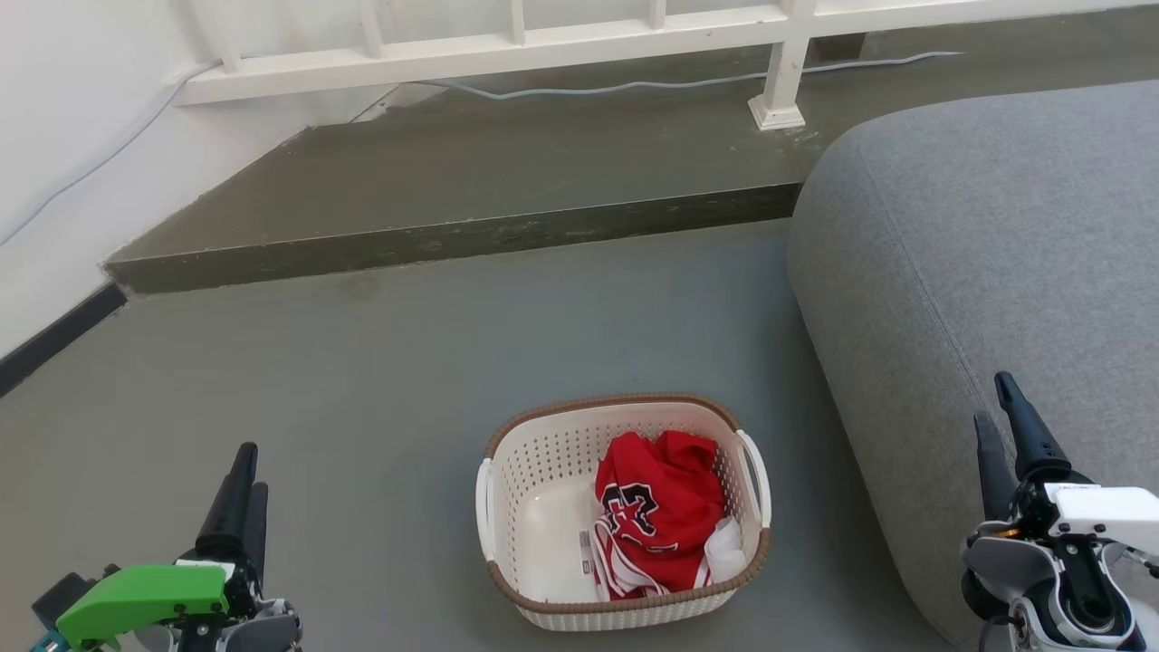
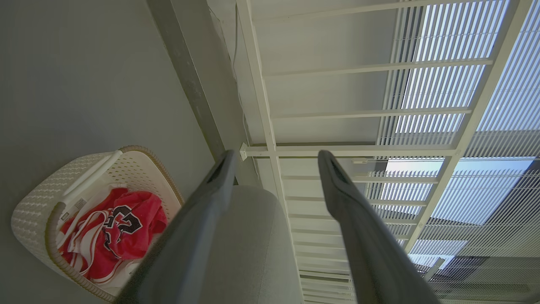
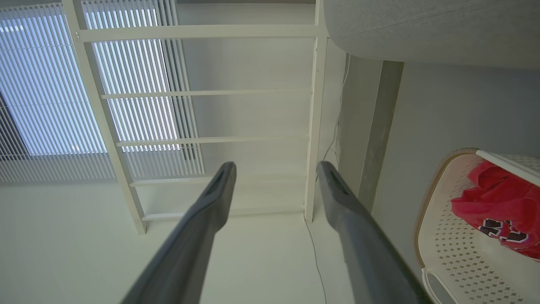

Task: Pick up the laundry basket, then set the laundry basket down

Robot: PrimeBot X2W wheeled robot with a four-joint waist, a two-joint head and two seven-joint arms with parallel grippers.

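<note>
Cream laundry basket (image 1: pixel 541 464) on grey floor (image 1: pixel 362 380)

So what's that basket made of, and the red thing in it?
The laundry basket looks like smooth cream plastic: its walls have neat rows of punched holes. Its brown rim looks woven, maybe plastic too. The red shirt looks like soft cloth, since it lies crumpled in folds.

Floor (image 1: pixel 362 380): plain grey-green, matte. laundry basket (image 1: pixel 552 457) sits upright on it, lower centre of head view. Grey upholstered seat (image 1: pixel 978 272) rests on the floor just right of the basket, narrow gap between, not touching. Behind both, a raised step (image 1: pixel 507 163) in the same finish carries a white railing post (image 1: pixel 780 81) and a pale cable (image 1: pixel 634 86) along the rail.
</note>
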